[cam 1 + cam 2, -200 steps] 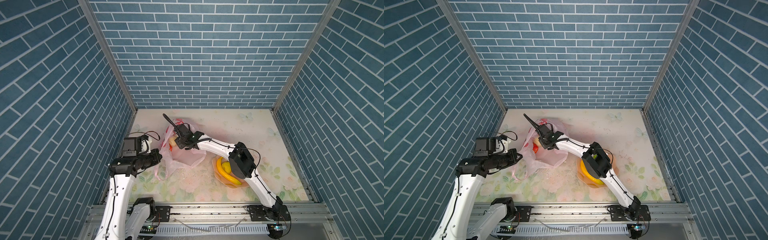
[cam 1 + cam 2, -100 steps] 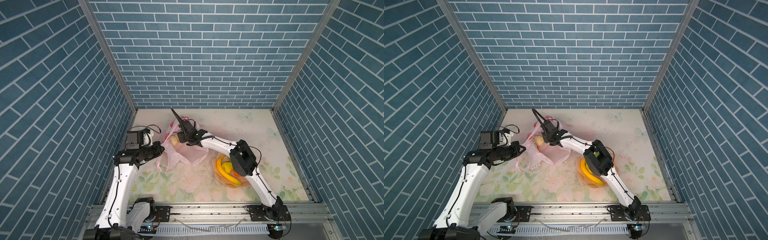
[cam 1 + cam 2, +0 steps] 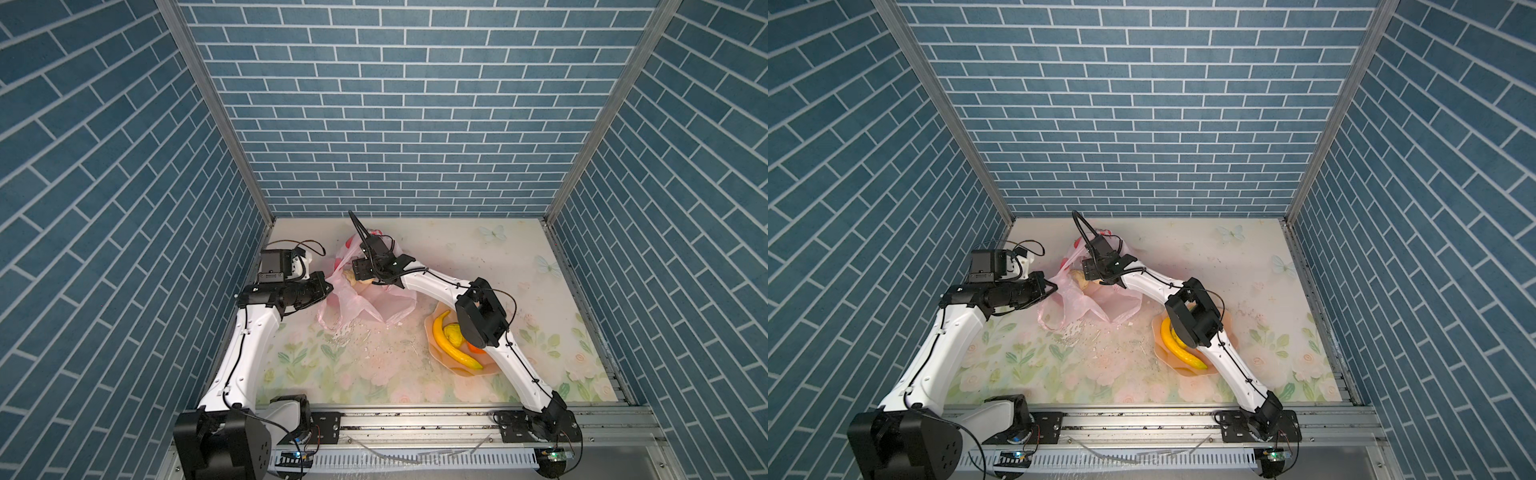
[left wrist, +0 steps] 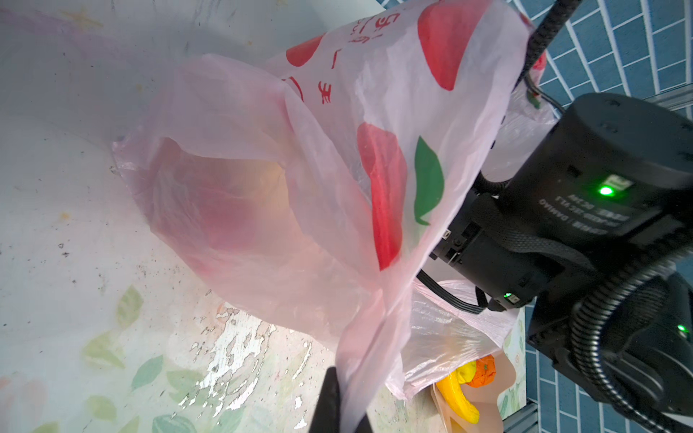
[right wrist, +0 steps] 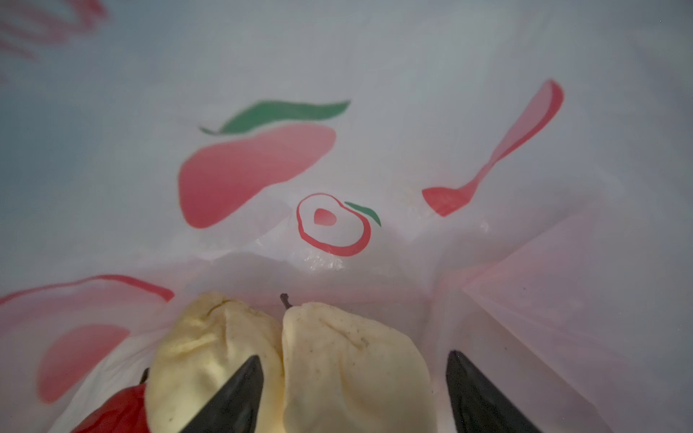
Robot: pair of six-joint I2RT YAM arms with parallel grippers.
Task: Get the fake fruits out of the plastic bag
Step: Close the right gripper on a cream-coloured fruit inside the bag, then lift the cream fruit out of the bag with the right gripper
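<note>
Two cream-white toy fruits [image 5: 337,337] are lying in the thin pink plastic bag [image 3: 374,303], frame centre-left — the right hand [image 5: 354,358] is spreading wider astride one for pickup, the left hand [image 4: 343,408] pinching the bag.

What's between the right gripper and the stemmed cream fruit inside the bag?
Nothing visible: the right gripper is inside the plastic bag, open jaws straddling the stemmed cream fruit. The other cream fruit crowds one side.
</note>
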